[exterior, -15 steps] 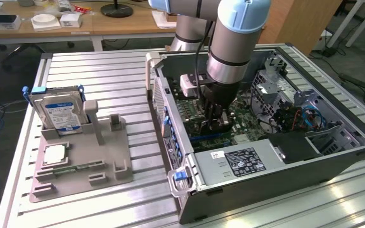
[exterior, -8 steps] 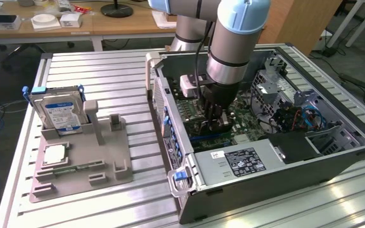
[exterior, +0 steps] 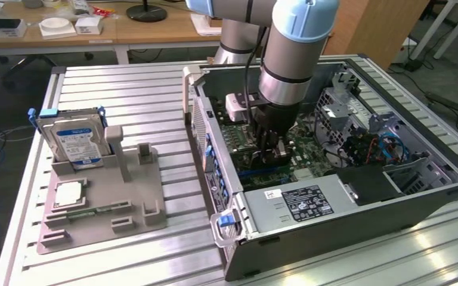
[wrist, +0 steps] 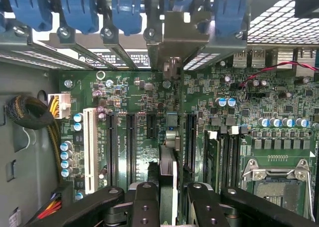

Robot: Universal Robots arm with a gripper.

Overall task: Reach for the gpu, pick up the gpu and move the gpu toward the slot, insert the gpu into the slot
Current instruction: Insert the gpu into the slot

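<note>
At the centre of the exterior view, inside the open computer case (exterior: 420, 196), the gripper (exterior: 269, 156) is closed on the gpu (wrist: 167, 184), held edge-on just above the motherboard (wrist: 249, 112). The card looks thin, stiff, light and fragile. A firm pinch on its upper edge, clear of the components, seems safest.

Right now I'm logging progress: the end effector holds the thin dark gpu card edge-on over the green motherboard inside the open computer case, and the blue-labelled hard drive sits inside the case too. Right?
Not quite. The exterior view shows the blue-labelled hard drive standing in the grey holder tray outside the open computer case. The rest holds: the end effector grips the thin dark gpu card over the green motherboard.
</note>
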